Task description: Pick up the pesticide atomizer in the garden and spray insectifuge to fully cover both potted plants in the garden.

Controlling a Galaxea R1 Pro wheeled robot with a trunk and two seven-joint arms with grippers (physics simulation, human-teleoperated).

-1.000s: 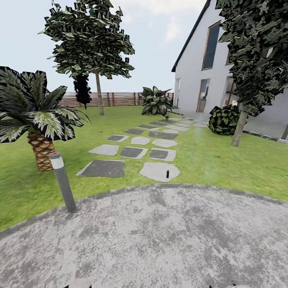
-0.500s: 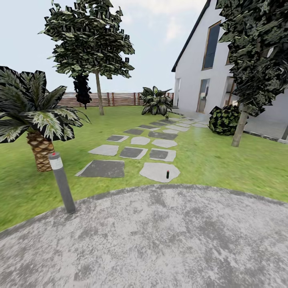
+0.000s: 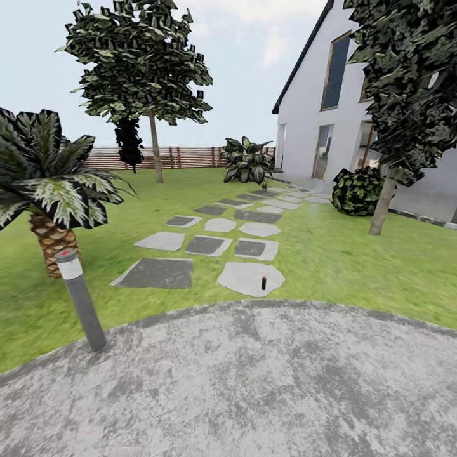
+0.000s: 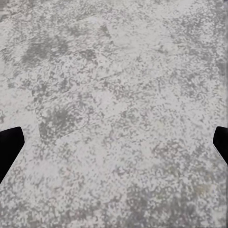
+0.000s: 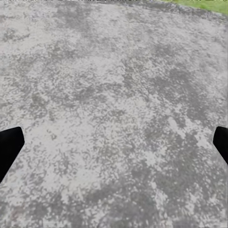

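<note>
While both wrist cameras look down on mottled grey paving, the left gripper (image 4: 114,142) and the right gripper (image 5: 114,142) each show two dark fingertips at opposite edges of the picture, spread wide apart with nothing between them. A sliver of green lawn (image 5: 209,4) borders the paving in the right wrist view.

From the head view, the paved circle (image 3: 254,381) fills the foreground, and the pesticide atomizer (image 3: 263,283) stands upright just beyond its curved edge, on the nearest pale stepping stone (image 3: 244,278). It reads as a small, slim, dark bottle with a red bit at its top; its label is too small to make out. More stepping stones run on from it across the grass toward a white house (image 3: 317,114).

A grey bollard lamp (image 3: 80,299) leans at the circle's left edge, with a scaly-trunked palm (image 3: 51,190) just behind it. Farther back are a tall tree (image 3: 143,63), a broad-leaved shrub (image 3: 247,160) and a brown slatted fence (image 3: 184,157). Another tree (image 3: 406,95) and a round bush (image 3: 357,189) stand at the right.
</note>
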